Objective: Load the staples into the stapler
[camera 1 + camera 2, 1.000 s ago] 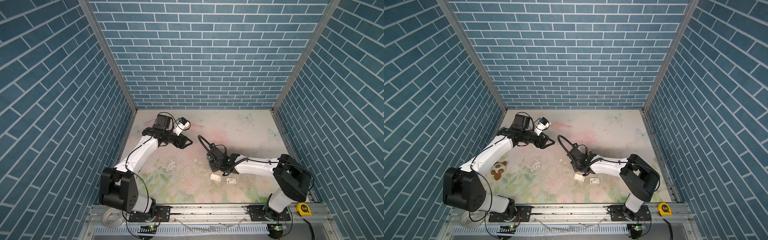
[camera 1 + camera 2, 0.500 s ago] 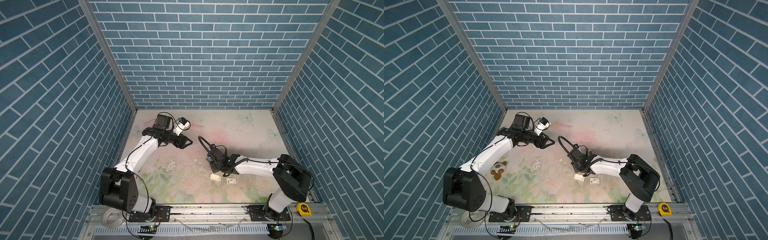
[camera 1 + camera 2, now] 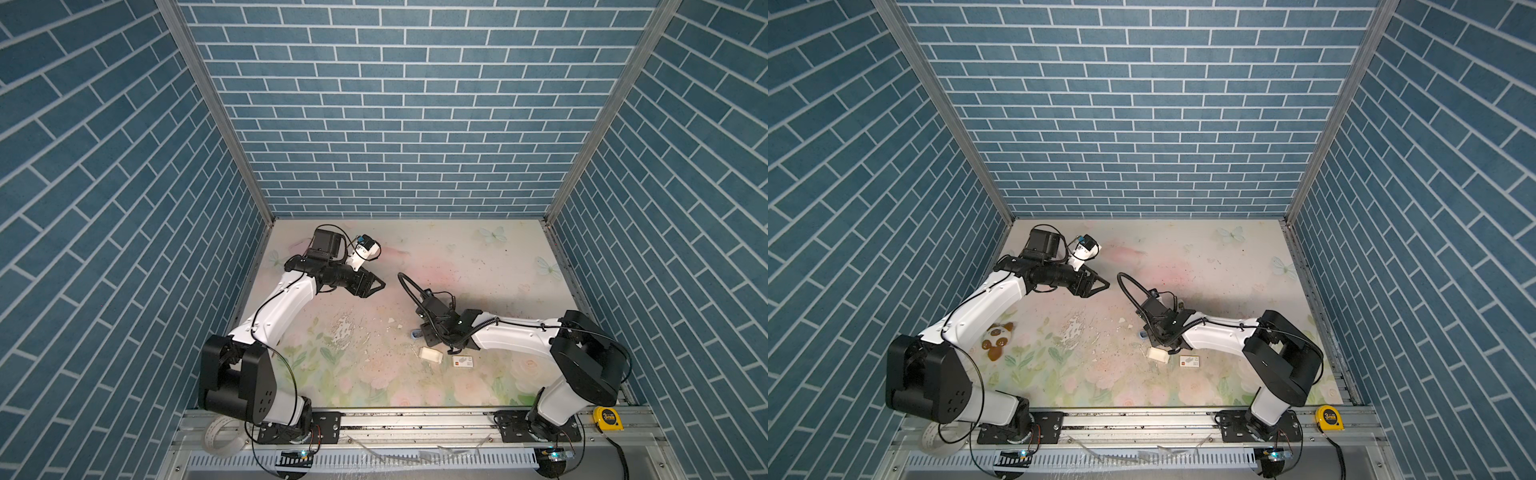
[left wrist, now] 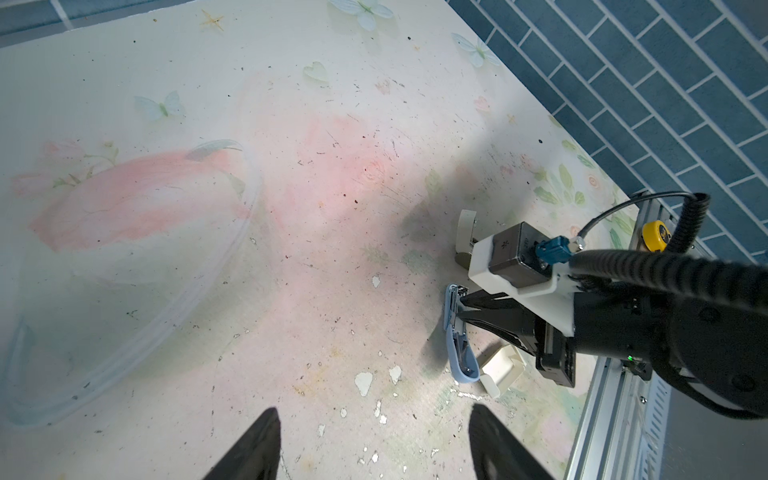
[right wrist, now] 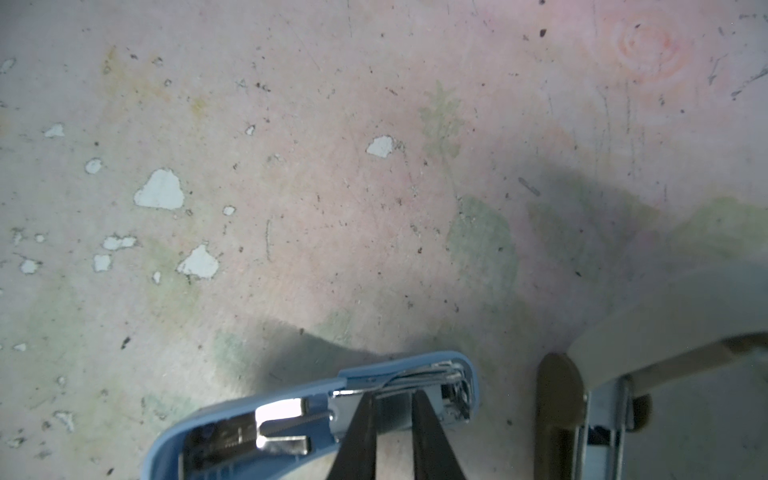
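Observation:
The blue stapler (image 5: 291, 411) lies opened on the mat, its metal magazine facing up; it also shows in the left wrist view (image 4: 459, 349) and as a blue sliver in both top views (image 3: 415, 332) (image 3: 1143, 333). My right gripper (image 5: 392, 395) (image 4: 460, 308) (image 3: 426, 332) is tipped down onto the magazine's front end. Its fingers are nearly together, gripping a dark-grey strip of staples. The staples' white cardboard tray (image 3: 430, 354) (image 3: 1158, 354) (image 4: 503, 368) sits just nearer the front rail. My left gripper (image 4: 374, 409) (image 3: 380, 284) (image 3: 1104, 284) hovers open and empty at back left.
A white sleeve with a red mark (image 3: 462, 362) (image 3: 1190, 362) lies beside the tray. A white and brown object with a metal part (image 5: 623, 332) (image 4: 464, 232) stands close to the stapler. A faded pink print shows on the mat at the back. A yellow tape measure (image 3: 607, 417) sits on the front rail.

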